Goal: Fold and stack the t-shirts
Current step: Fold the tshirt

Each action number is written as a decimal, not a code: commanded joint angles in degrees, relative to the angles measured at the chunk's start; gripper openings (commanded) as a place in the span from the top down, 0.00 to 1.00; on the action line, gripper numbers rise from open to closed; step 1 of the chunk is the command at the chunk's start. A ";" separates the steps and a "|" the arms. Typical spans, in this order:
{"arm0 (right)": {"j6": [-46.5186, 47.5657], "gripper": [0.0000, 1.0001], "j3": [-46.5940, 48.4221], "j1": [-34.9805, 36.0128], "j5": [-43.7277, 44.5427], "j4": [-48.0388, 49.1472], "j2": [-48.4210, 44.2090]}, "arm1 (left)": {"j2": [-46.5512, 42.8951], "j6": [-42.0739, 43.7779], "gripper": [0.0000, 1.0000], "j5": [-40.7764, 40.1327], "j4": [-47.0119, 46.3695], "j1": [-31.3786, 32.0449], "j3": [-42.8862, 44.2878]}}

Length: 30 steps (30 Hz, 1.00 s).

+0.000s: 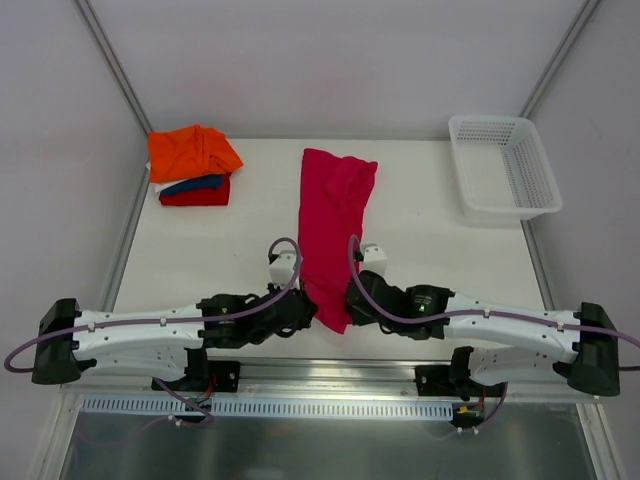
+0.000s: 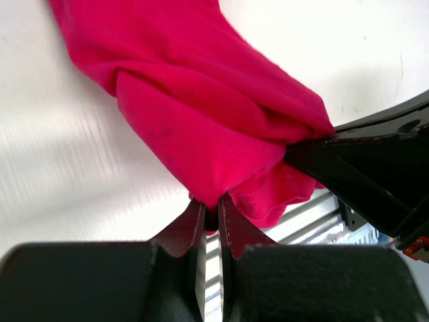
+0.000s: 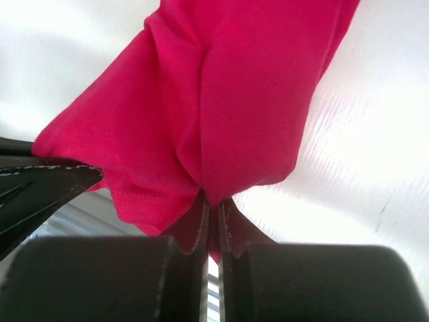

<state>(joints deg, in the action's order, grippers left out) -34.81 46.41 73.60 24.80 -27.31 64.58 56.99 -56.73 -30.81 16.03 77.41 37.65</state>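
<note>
**Pink t-shirt pinched at its near end by both grippers**

The magenta-pink t-shirt (image 1: 335,215) is laid as a long, narrow strip down the middle of the white table (image 1: 230,260), running from the far side toward the arms. Its near end is gathered between the two grippers. Sleeves and collar cannot be made out in the bunched folds.

In the left wrist view, the left gripper (image 2: 211,206) is seen with its fingers drawn narrow on a fold of the pink cloth. A stitched hem hangs just beside them. In the right wrist view, the right gripper (image 3: 213,204) is likewise clamped on a pinch of the same shirt, with almost no gap between the fingers. Each gripper's dark body is cut off at the edge of the other's view. From the top camera, the fingertips themselves are hidden by the wrists and the cloth.

At the far left corner, a small stack is seen. A rumpled orange t-shirt (image 1: 192,152) lies on top, and a dark blue t-shirt (image 1: 198,184) beneath it shows only as a thin edge. A red t-shirt (image 1: 197,197) is at the bottom.

A white mesh basket (image 1: 505,165) stands at the far right corner, well apart from the shirts. It is empty.
</note>
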 commanded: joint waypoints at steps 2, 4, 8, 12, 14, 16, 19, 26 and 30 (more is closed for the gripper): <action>4.30 1.00 4.47 -2.66 3.86 -3.01 -1.47 | -0.83 6.63 1.00 -3.30 1.28 -3.04 4.27; 6.15 1.00 5.44 -4.16 3.86 -3.54 -1.47 | -0.48 8.47 1.00 -2.86 1.11 -5.50 5.15; 9.31 1.00 6.67 -8.64 3.50 -3.45 -0.95 | 1.27 11.46 1.00 -1.80 1.02 -9.55 6.65; 13.17 1.00 8.25 -12.34 3.07 -3.36 1.33 | 2.95 15.32 1.00 0.12 -1.35 -13.41 7.70; 14.59 1.00 9.30 -14.36 3.06 -2.75 2.13 | 3.91 16.65 1.00 1.18 -3.54 -16.05 7.79; 16.17 1.00 9.92 -16.56 2.19 -2.22 3.27 | 4.70 18.40 1.00 2.42 -5.39 -17.63 8.40; 18.54 1.00 10.97 -19.46 0.43 -0.38 5.20 | 6.55 20.34 1.00 4.08 -6.71 -20.27 9.63; 23.81 1.00 15.28 -25.52 -2.91 3.13 11.87 | 12.69 25.26 1.00 7.69 -10.49 -25.81 13.76; 25.93 1.00 18.27 -29.47 -5.54 4.72 16.01 | 15.69 27.02 1.00 9.97 -12.25 -29.32 15.35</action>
<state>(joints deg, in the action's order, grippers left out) -13.96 61.87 47.40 18.59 -21.47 78.46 71.50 -34.11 -20.67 4.91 50.89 50.41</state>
